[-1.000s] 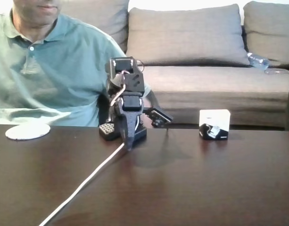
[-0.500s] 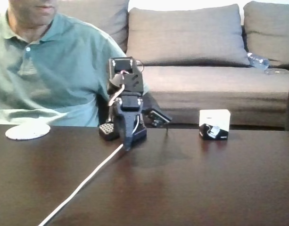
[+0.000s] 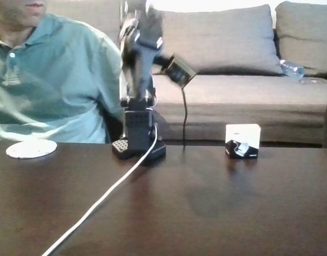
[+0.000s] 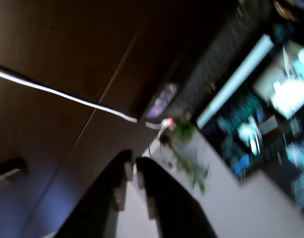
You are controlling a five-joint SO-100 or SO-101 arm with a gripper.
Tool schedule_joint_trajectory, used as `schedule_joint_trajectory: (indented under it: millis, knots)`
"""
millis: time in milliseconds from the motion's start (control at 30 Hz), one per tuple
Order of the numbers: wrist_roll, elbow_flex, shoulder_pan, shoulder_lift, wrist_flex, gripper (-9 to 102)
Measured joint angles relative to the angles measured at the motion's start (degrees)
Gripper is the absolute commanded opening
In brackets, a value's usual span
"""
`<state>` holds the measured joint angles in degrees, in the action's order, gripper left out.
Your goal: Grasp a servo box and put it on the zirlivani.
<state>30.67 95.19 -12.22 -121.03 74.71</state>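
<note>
The servo box (image 3: 242,140), white on top and black at the lower front, stands on the dark table at the right. Far left on the table lies the zirlivani (image 3: 31,148), a flat white disc with nothing on it. Between them my arm (image 3: 139,48) rises blurred, high above its base and well off both things. In the wrist view my gripper (image 4: 134,162) comes in from the bottom edge, its two dark fingers (image 4: 164,198) pressed nearly together and shut with nothing between them. That view is blurred and tilted.
A small black dotted block (image 3: 119,146) sits by the arm's base. A white cable (image 3: 99,201) runs from the base toward the table's front left. A person in a green shirt (image 3: 51,80) sits behind the table's left side, with a grey sofa (image 3: 232,58) beyond.
The arm has swung up from its folded pose, lifting the gripper off the table near the base. The person has shifted slightly left. Box and disc have not moved.
</note>
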Motion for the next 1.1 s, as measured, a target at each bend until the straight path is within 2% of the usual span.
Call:
schedule_joint_trajectory:
  millis: [200,333,433,567,733,833,933,1100]
  knots:
    - [13.7,-31.9,-15.9,31.1,16.9,0]
    - [21.1,-45.4,-28.0,38.7,24.3,1]
    - [26.6,-47.6,-36.7,38.8,24.9,1]
    - [37.8,-41.0,-42.4,35.1,24.9,1]
    - [55.0,-19.0,-47.4,24.8,24.9,1]
    - [61.2,-6.2,-50.1,20.2,24.9,1]
    - [60.9,-0.4,-55.5,17.6,24.9,1]
    - [50.8,-1.2,-67.7,16.6,24.9,6]
